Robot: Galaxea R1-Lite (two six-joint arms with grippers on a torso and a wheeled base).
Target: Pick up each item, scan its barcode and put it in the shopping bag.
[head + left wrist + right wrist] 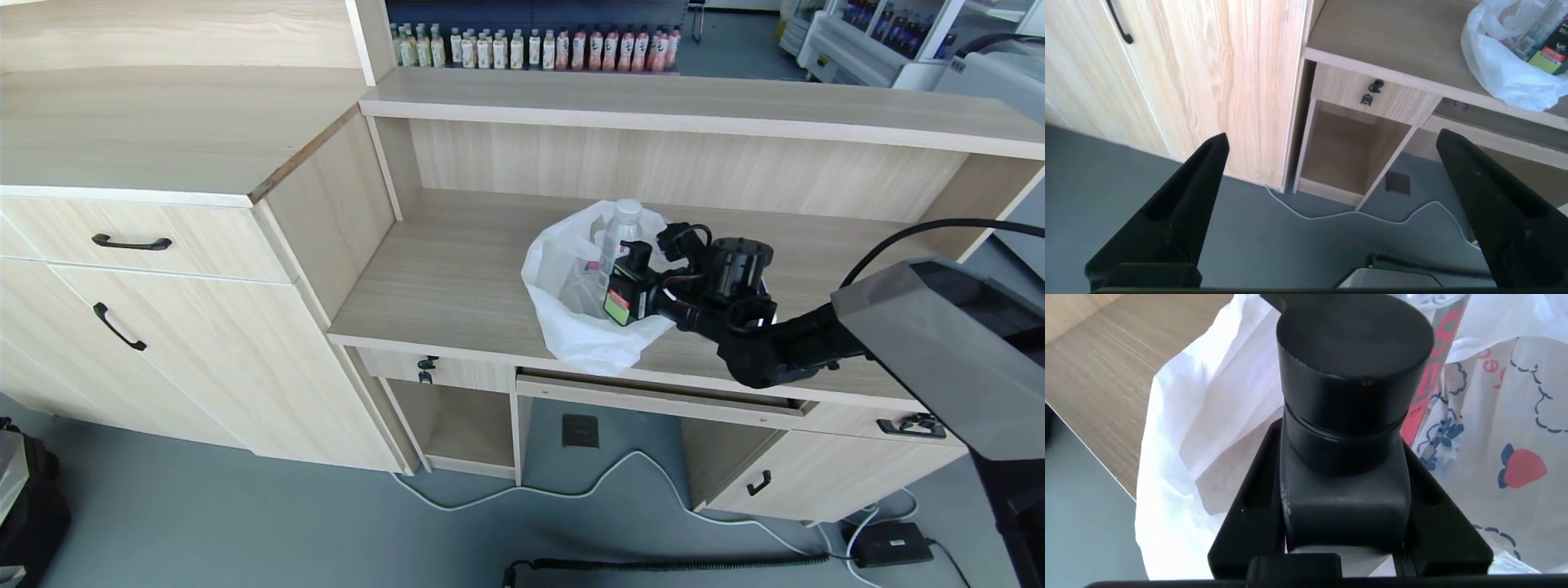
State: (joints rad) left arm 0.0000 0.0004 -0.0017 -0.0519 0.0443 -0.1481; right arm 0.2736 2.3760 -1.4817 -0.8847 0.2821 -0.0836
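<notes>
A white shopping bag [571,335] lies open on the wooden desk [457,278]. Inside it stands a clear bottle [622,229] with a white cap. My right gripper [647,292] is at the bag's mouth, shut on a black item [627,292] with a green and red label. In the right wrist view this black item [1351,392] shows a round cap, held between the right gripper [1346,502] over the bag [1200,433]. A strawberry-print packet [1519,457] lies in the bag. My left gripper [1331,143] hangs open and holds nothing, above the floor left of the desk.
An upper shelf [694,106] overhangs the back of the desk. A tall cabinet [163,269] with handles stands to the left. Under the desk are an open niche [1343,151] and drawers [816,465]. Cables [620,474] lie on the grey floor.
</notes>
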